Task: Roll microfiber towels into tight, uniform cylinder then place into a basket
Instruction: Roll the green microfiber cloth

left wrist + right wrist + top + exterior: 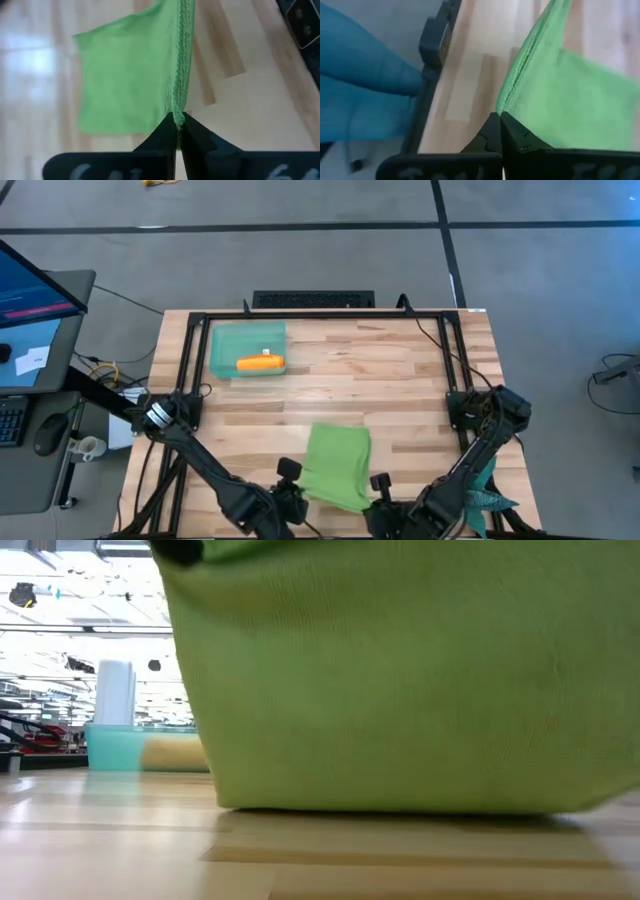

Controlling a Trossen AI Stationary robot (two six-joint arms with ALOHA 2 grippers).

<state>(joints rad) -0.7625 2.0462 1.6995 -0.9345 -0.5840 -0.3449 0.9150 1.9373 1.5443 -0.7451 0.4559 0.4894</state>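
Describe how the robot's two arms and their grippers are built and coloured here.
Both arms are dark, nearly black, jointed links with bulky rounded joints. The left arm has a pale silver band near its shoulder; the right arm looks uniformly dark. The left gripper and right gripper each have two black wedge-shaped fingers tapering to points.

Three towels, one green (338, 465), one orange and one teal, and one basket (228, 345).

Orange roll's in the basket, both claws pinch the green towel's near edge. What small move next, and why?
Probably fold that edge forward to start the roll: left claw and right claw pinch the green towel, which is unrolled.
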